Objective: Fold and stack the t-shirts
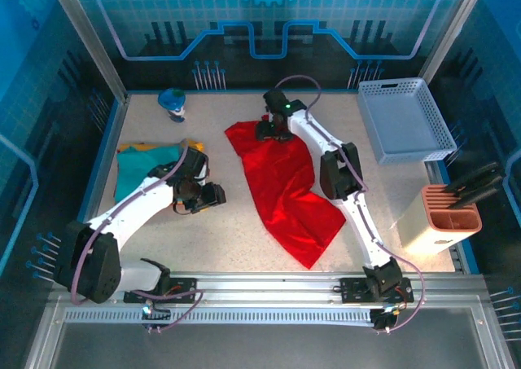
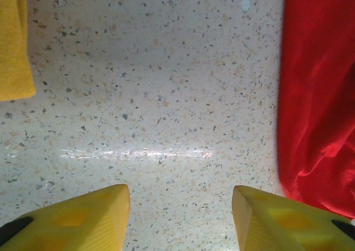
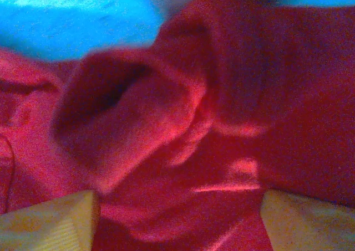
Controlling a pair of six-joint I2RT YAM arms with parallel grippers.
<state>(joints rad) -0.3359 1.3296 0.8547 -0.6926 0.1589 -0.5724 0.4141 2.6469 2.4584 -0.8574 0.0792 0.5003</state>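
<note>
The speckled tabletop [image 1: 228,230] spans the middle of the top view. The red shirt [image 1: 285,186] lies on it at centre, unfolded and rumpled, running from upper centre down toward the lower right. At the upper right sits a pale lattice basket [image 1: 403,116]. The right arm [image 1: 350,190] reaches from the lower right up to the shirt's top edge. The right jaws are spread just above the bunched red cloth [image 3: 222,123]; whether they touch it I cannot tell. The left arm [image 1: 130,206] bends in from the lower left. The left jaws are spread and hold nothing, over bare tabletop, with the red shirt [image 2: 316,96] at the right edge of the wrist view and the yellow shirt [image 2: 11,40] at the upper left. At the left of the top view, the folded teal shirt [image 1: 146,169] lies on the yellow shirt [image 1: 134,148]. A cream and orange box [image 1: 440,214] stands at the right. A small blue object [image 1: 172,102] stands at the upper left.
</note>
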